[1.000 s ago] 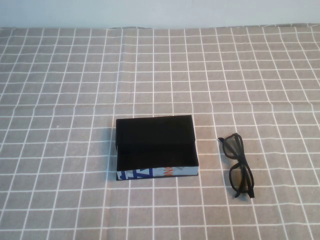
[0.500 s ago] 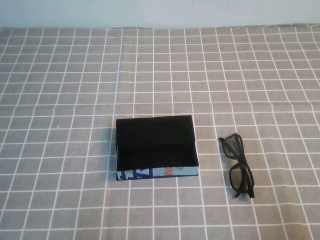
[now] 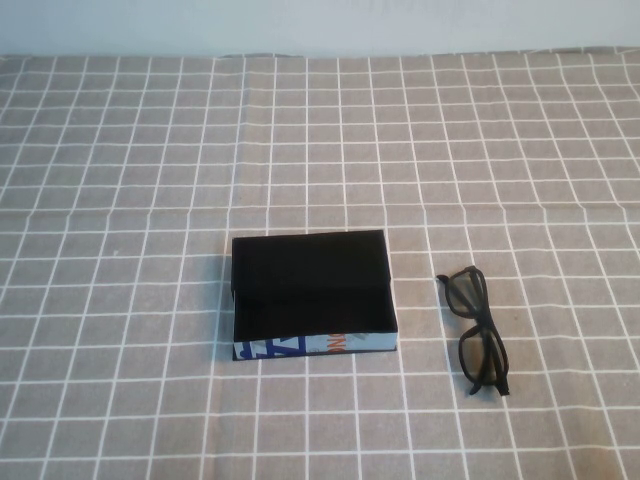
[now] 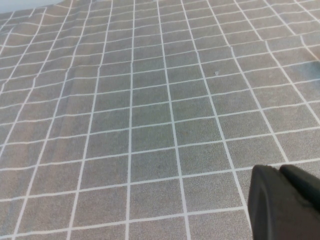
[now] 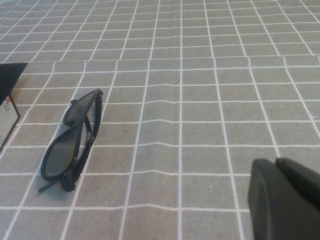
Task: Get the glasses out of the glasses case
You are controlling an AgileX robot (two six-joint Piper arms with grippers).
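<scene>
Fingers of left gripper [image 4: 286, 204] and right gripper [image 5: 285, 198] unreadable (cannot tell); glasses [image 3: 478, 331] unmoved beside glasses case [image 3: 312, 294].

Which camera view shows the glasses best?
The right wrist view: the folded glasses lie close, with lenses and arms clear, beyond the right hand. The high view shows them small, right of the case. The left wrist view shows only cloth and the left hand.

Grey tablecloth [image 3: 150, 180] (white grid lines) meets a pale wall [image 3: 320, 25] behind.
</scene>
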